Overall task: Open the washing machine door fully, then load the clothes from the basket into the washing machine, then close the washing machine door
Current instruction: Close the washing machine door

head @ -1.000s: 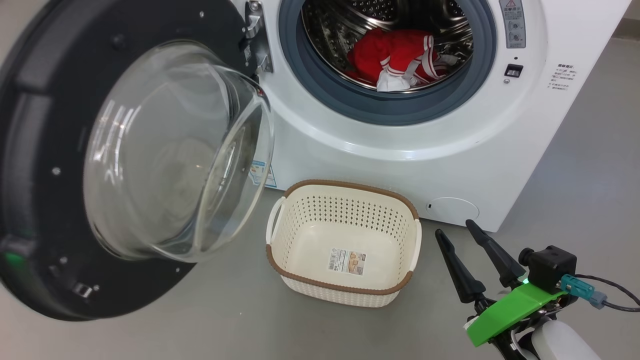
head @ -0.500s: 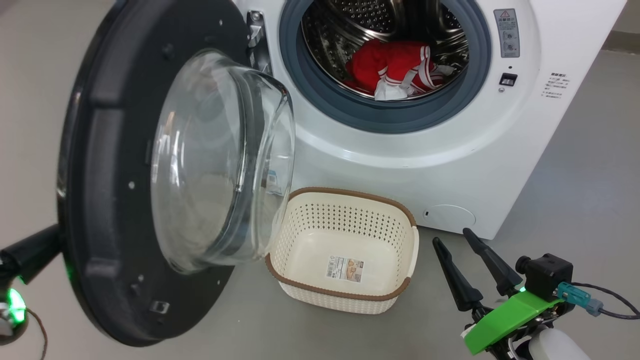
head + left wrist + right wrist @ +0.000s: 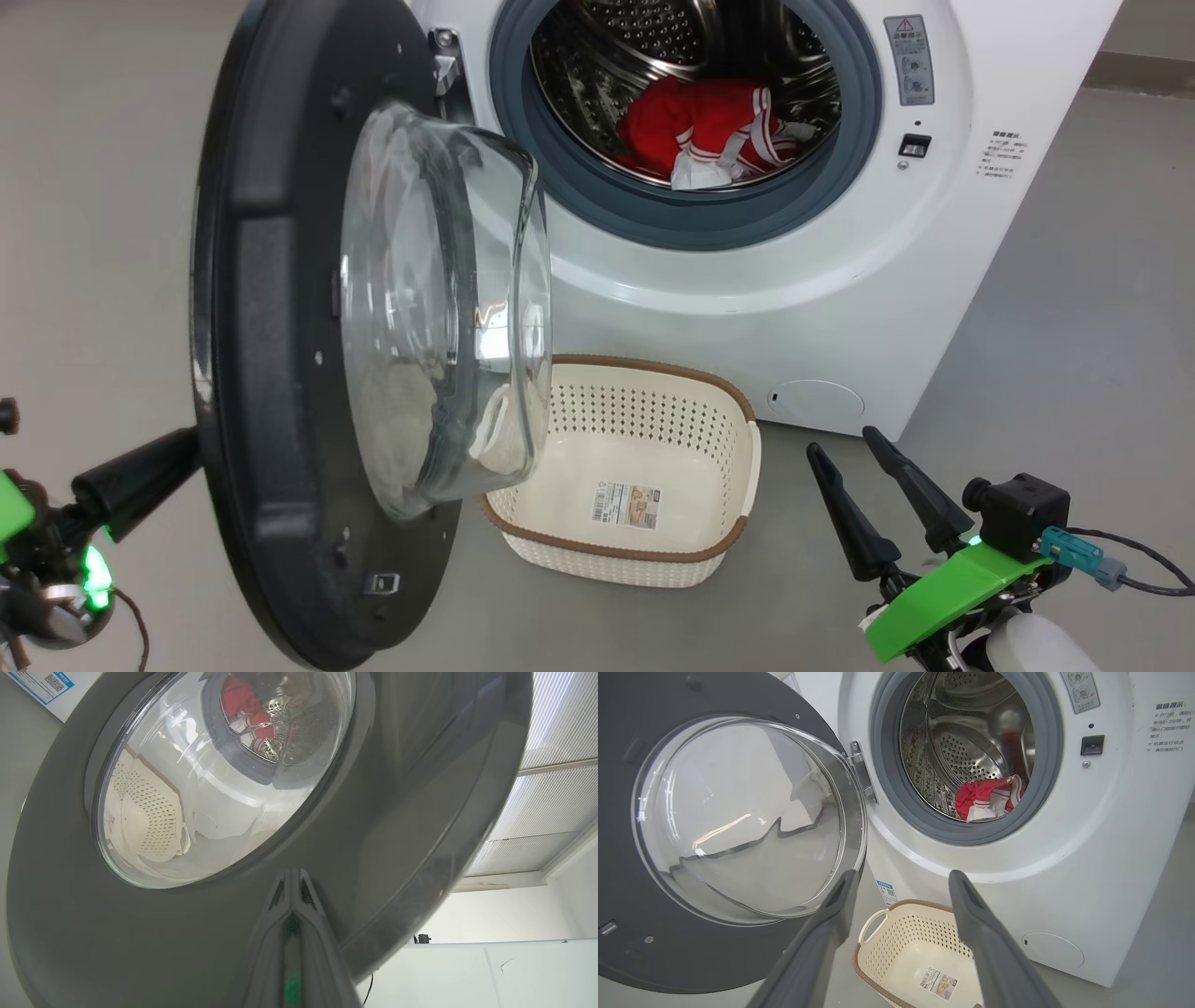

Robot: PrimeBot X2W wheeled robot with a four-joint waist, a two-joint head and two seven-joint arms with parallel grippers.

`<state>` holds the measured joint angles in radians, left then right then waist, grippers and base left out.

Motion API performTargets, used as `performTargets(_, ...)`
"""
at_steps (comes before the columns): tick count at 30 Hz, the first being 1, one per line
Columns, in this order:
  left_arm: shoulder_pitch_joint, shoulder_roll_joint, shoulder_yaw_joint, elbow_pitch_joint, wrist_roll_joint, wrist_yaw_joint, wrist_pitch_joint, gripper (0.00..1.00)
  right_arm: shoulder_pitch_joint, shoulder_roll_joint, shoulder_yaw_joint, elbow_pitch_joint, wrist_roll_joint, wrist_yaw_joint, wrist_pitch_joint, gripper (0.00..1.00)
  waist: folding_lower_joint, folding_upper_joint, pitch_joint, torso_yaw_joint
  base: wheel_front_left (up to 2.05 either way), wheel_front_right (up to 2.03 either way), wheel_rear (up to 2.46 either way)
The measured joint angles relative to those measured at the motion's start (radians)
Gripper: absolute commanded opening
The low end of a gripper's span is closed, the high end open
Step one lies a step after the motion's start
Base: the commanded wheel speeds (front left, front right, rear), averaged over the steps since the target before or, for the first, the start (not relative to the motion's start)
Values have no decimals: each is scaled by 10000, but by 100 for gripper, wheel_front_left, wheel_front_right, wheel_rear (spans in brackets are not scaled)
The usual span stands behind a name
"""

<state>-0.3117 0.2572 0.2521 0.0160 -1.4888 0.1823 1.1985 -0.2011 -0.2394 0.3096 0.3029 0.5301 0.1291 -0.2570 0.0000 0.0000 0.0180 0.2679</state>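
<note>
Left jaws shut, tips together, pressed on the outer face of the large round glossy black door. Right jaws wide, empty, hovering low right of the small cream-white perforated plastic basket, which is empty on the grey floor. Door stands partly open, glass bowl just beside the basket. Red white-striped garments lie in the drum of the big white front-loader. Judged step: closing. Push near free edge, follow hinge arc, finish firmly to latch.
</note>
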Motion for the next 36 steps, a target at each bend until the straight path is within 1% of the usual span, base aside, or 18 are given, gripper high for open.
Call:
performTargets(12,1,-295,-240,-288,0,27,-8,0,1,8,-10,6,-2,0,0,100,0,0,1,17,0,0,0)
performTargets(18,-10,-403,-215,-313,2,-36,-215,0,1,33,-13,6,-2,0,0,100,-1,0,84,64,0,0,0)
performTargets(20,-13,-407,-201,-293,21,-171,-311,0,1,36,-29,6,-2,0,0,100,0,0,96,80,0,0,0)
performTargets(24,-74,-412,-180,-230,109,-303,-401,0,1,38,-77,6,-2,0,0,100,0,0,91,129,0,0,0)
performTargets(30,-77,-403,-73,-159,297,-740,-742,0,1,56,-119,4,-2,0,0,100,0,0,34,222,0,0,0)
performTargets(36,-50,-343,48,-48,802,-1198,-1168,0,2,98,-165,-6,-2,0,0,100,0,0,17,335,0,0,0)
